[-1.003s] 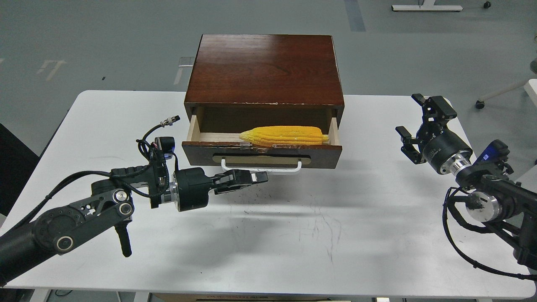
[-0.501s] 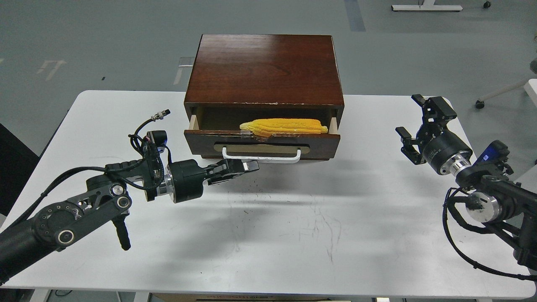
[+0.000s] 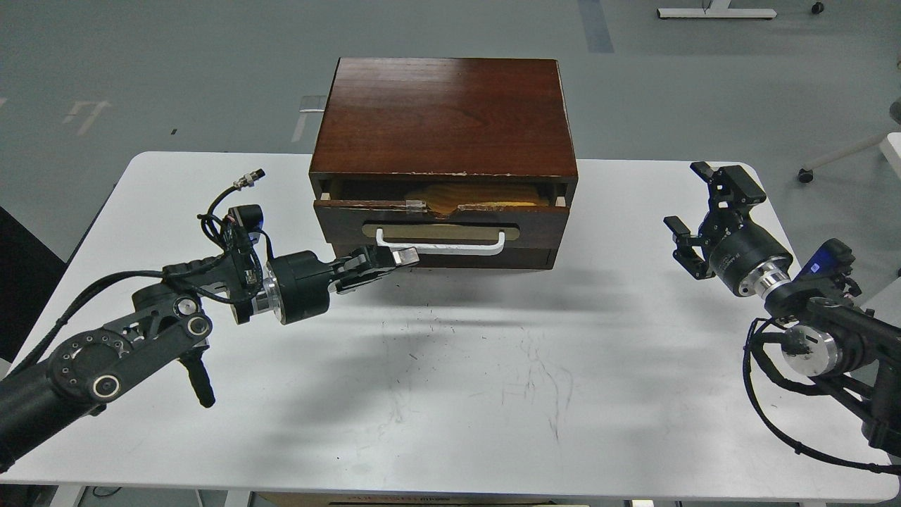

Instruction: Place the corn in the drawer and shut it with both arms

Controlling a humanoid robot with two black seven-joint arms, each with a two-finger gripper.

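Note:
The drawer (image 3: pixel 542 224) of the dark wood cabinet (image 3: pixel 443 116) stands almost shut, only a narrow gap left under the cabinet top. The corn (image 3: pixel 486 194) lies inside it, in shadow, only its top showing over the chipped drawer front. My left gripper (image 3: pixel 398 258) is shut, its tips against the left end of the white bar handle (image 3: pixel 442 243), just below it. My right gripper (image 3: pixel 693 204) is open and empty, held above the table well to the right of the cabinet.
The cabinet stands at the back middle of the white table (image 3: pixel 450 394). Below the drawer is a plain dark panel (image 3: pixel 521 258). The table front carries only scuff marks. A chair base (image 3: pixel 809 172) stands on the floor beyond the right edge.
The drawer has slid back into the cabinet, from well open to nearly shut, taking the corn into shadow. My left gripper has moved forward with the handle. The right arm has barely moved.

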